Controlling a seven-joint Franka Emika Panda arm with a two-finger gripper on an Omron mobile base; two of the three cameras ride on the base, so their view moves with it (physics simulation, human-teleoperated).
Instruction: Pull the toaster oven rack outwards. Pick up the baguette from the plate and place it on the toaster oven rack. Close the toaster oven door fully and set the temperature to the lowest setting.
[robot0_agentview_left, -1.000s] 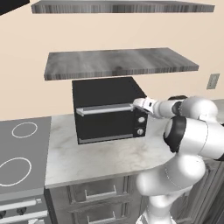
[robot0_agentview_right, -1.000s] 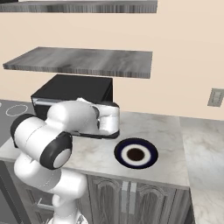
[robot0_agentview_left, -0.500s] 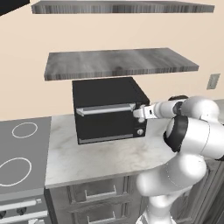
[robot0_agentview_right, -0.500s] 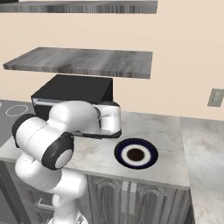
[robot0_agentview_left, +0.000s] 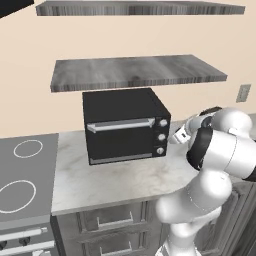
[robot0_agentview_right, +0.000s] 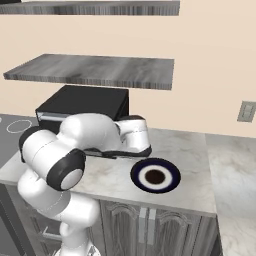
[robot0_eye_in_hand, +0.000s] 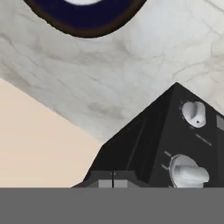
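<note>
**Hand backs off from the knob column**

Since a second ago the gripper (robot0_eye_in_hand: 113, 184) has drawn away from the toaster oven's right front corner, and its fingers now sit pressed together on nothing. Toaster oven door (robot0_agentview_left: 122, 137) stands closed, handle across its top. At its right, the temperature (robot0_agentview_left: 163, 123) knob tops the column. Right of the oven, the plate (robot0_agentview_right: 141, 168) lies on the counter (robot0_agentview_left: 120, 182).

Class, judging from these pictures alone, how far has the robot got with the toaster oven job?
Looks done: the toaster oven door is shut and the plate is bare; what's inside the oven is hidden. In hand: the gripper, shut, sits beside the knob column. Left: the temperature knob at lowest; its setting can't be read.
</note>
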